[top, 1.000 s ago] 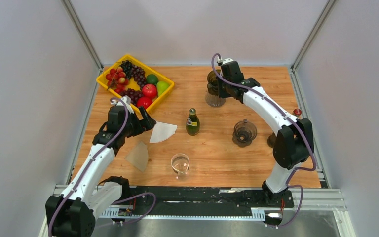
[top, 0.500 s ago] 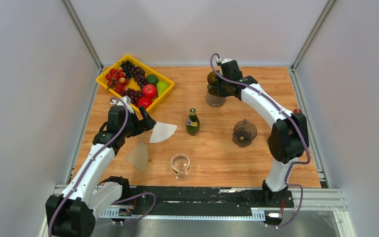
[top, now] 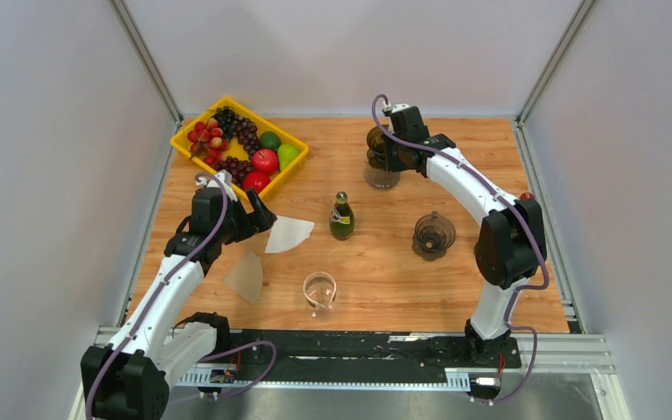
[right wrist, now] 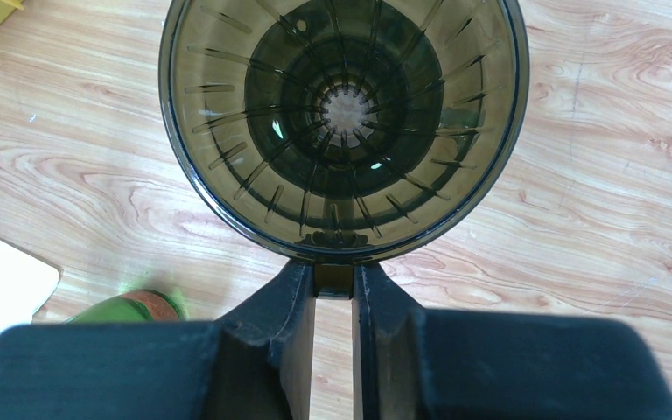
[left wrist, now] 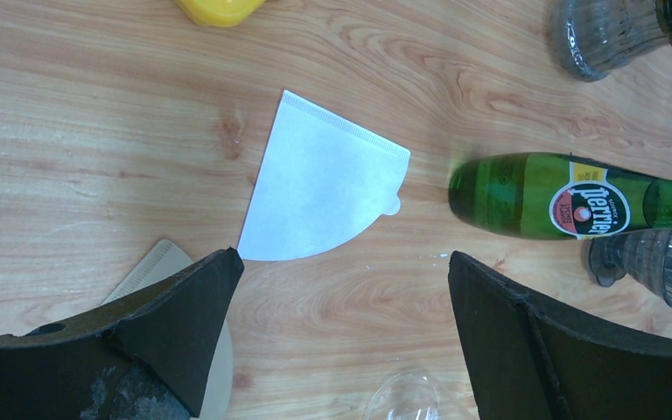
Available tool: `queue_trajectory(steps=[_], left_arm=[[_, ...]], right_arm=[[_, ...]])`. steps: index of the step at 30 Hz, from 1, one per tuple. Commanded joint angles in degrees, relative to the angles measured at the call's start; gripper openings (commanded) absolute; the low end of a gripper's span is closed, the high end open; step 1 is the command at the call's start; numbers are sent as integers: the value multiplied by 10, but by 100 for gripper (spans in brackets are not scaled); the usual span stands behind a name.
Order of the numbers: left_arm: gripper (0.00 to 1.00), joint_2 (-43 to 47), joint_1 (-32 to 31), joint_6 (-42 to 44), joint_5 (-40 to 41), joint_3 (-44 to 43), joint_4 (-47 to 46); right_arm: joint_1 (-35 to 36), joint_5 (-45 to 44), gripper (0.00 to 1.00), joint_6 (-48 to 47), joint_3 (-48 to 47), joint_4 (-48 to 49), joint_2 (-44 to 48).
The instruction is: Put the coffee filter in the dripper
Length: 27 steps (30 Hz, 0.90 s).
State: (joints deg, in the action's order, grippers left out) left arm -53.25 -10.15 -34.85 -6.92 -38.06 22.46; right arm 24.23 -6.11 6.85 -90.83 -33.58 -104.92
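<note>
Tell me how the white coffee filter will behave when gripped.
The white coffee filter looks like thin folded paper, so it is probably very light and will flop or crease. It lies flat on the smooth wooden table, so a push from the open left gripper would likely slide it rather than lift it.

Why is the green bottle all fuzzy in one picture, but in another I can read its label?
Right wrist view: the green bottle is a soft, out-of-focus smear at the bottom edge, while the dripper is sharp. Left wrist view: the same bottle is crisp, with a readable label.
</note>
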Motion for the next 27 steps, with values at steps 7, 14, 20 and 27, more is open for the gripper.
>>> queue_trajectory(steps=[7, 14, 20, 27], left_arm=[[100, 9, -2, -8, 7, 2, 3], [100, 13, -3, -8, 5, 2, 6], [100, 11, -3, -10, 4, 4, 9], [100, -28, -17, -8, 17, 8, -7]], right_arm=[[-3, -6, 40, -1, -25, 25, 7], [-3, -19, 68, 1, -29, 25, 22], [-3, -48, 99, 16, 1, 26, 79], [-2, 21, 100, 36, 98, 74, 183]])
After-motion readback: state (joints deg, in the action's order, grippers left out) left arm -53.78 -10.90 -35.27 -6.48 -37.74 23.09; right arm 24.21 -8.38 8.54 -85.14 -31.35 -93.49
